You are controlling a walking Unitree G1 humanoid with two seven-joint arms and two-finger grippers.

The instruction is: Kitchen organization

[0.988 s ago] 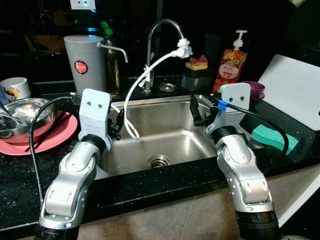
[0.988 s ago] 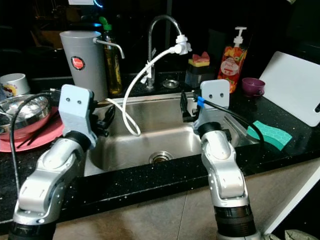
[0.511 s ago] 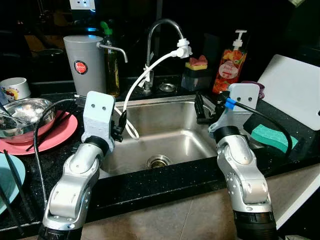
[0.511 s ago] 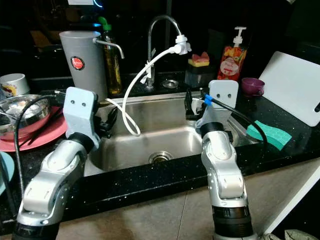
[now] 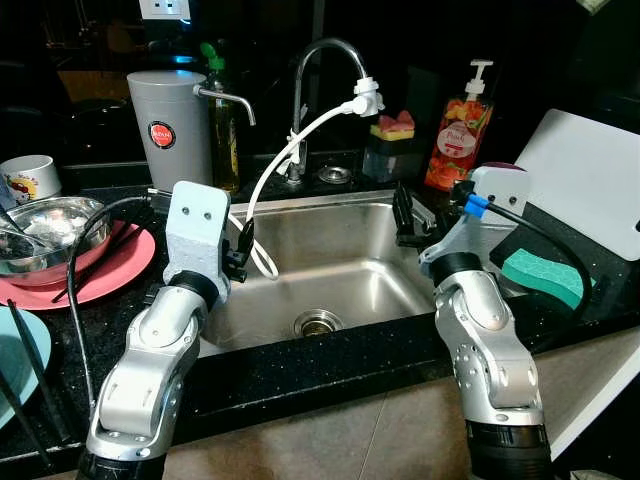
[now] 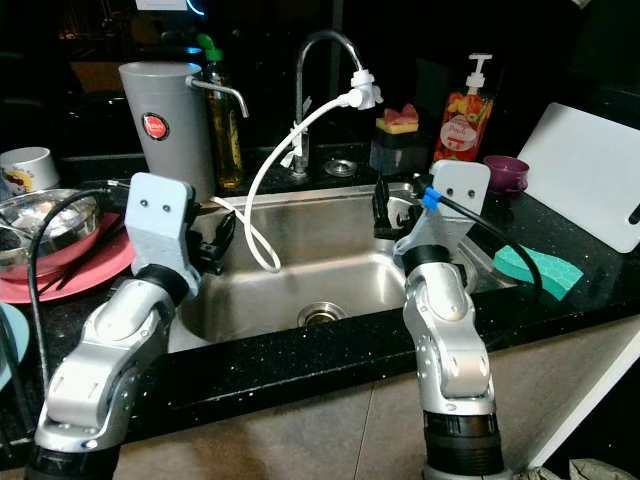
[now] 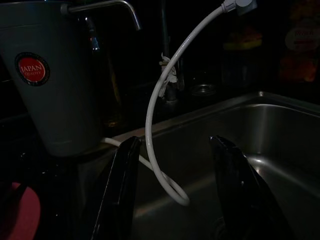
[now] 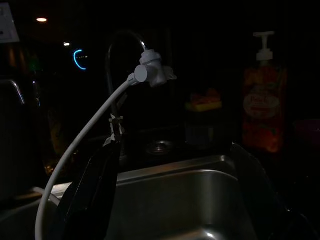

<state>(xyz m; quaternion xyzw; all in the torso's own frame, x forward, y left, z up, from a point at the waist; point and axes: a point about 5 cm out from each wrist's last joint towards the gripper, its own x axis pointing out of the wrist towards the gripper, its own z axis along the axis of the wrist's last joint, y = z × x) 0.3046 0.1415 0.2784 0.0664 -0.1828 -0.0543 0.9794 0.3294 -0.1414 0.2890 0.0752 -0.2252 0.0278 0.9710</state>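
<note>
A steel sink (image 5: 345,275) lies before me, its faucet (image 5: 322,55) trailing a white hose (image 5: 285,165) down into the basin. My left gripper (image 5: 243,252) hovers over the sink's left rim, open with nothing held; in the left wrist view its fingers (image 7: 120,190) frame the hose (image 7: 155,125). My right gripper (image 5: 405,215) is raised over the sink's right side, open and empty, pointing toward the faucet (image 8: 120,45). Dirty dishes sit on the left counter: a steel bowl (image 5: 50,228) on a red plate (image 5: 95,275), a mug (image 5: 30,177) and a blue plate (image 5: 12,365) with chopsticks.
A grey water canister (image 5: 170,125) and an oil bottle (image 5: 222,120) stand behind the left rim. A sponge holder (image 5: 392,140), soap bottle (image 5: 458,125) and purple cup (image 5: 512,172) line the back right. A green sponge (image 5: 545,275) and white cutting board (image 5: 590,180) lie on the right.
The blue plate with chopsticks has appeared at the left. My right gripper has turned slightly. The left gripper has barely moved.
</note>
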